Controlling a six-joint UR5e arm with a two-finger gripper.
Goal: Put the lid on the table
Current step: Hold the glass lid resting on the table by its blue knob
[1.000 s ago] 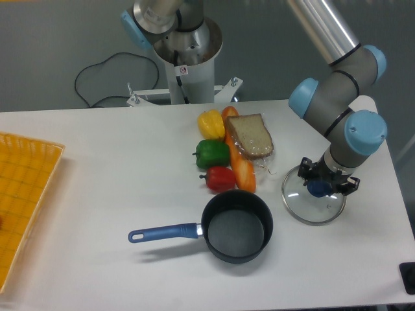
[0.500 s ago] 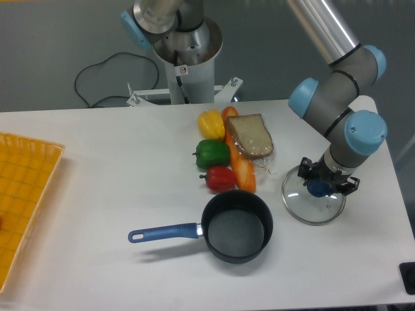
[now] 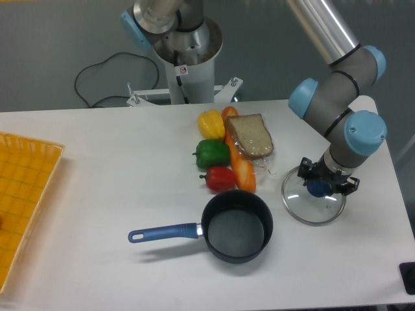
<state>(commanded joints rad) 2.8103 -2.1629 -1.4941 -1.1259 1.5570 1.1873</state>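
Observation:
The lid [image 3: 314,205], clear glass with a thin metal rim, lies flat on the white table [image 3: 117,168] at the right, just right of the pot. Its blue knob [image 3: 318,188] sits directly under my gripper [image 3: 326,181], which points straight down over it. The black fingers [image 3: 303,173] stand on either side of the knob with a gap to it, so the gripper looks open. The wrist hides the far part of the lid.
A black saucepan [image 3: 237,225] with a blue handle [image 3: 162,232] stands left of the lid. Behind it lie yellow [image 3: 211,124], green [image 3: 211,154] and red [image 3: 220,178] peppers, a carrot [image 3: 242,170] and bagged bread [image 3: 249,137]. A yellow grid tray [image 3: 23,194] sits at the left edge.

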